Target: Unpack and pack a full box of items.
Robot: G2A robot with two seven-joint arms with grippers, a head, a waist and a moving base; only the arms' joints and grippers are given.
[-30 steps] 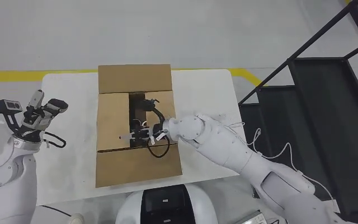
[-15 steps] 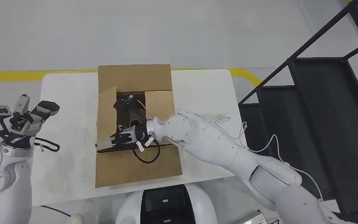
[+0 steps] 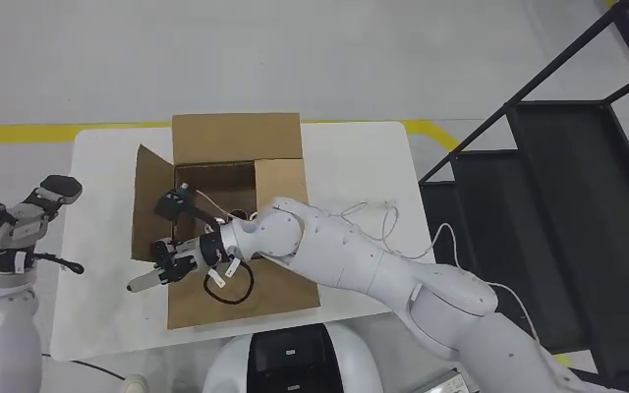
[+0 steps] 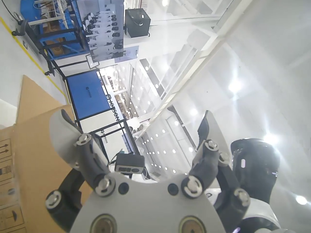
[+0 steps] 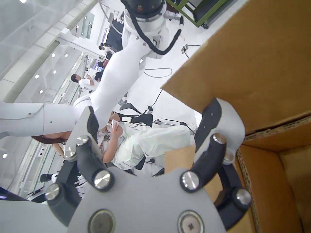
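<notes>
Nearest the robot, we see the brown cardboard box (image 3: 285, 295) standing on the white table (image 3: 354, 177). Its near flap (image 3: 187, 312) is folded outward and lies flat toward the table's front edge. The right arm crosses over this flap from the right side, and the right gripper (image 5: 153, 115) sits at the box's near left corner. Its fingers are spread wide with nothing between them. In the right wrist view, one fingertip (image 5: 218, 122) lies against the lower corner of the left flap (image 5: 245, 49); we cannot tell whether it presses on the cardboard. A black cable (image 3: 228, 291) hangs in a loop from the right wrist above the near flap.

The left gripper (image 4: 133, 122) is just off the table's left edge, well apart from the box, and points upward. Its fingers are likewise spread and hold nothing.

Farther on, the left flap stands tilted outward over the table. The right flap (image 3: 280, 182) lies folded inward across part of the opening. The box interior (image 3: 211, 182) is in shadow; we cannot tell what items lie in it. The far flap (image 3: 236, 138) is folded back and lies flat toward the table's far edge.

Beyond the table, a yellow floor line (image 3: 79, 129) runs across the floor. A black metal staircase (image 3: 531, 167) stands to the right.
</notes>
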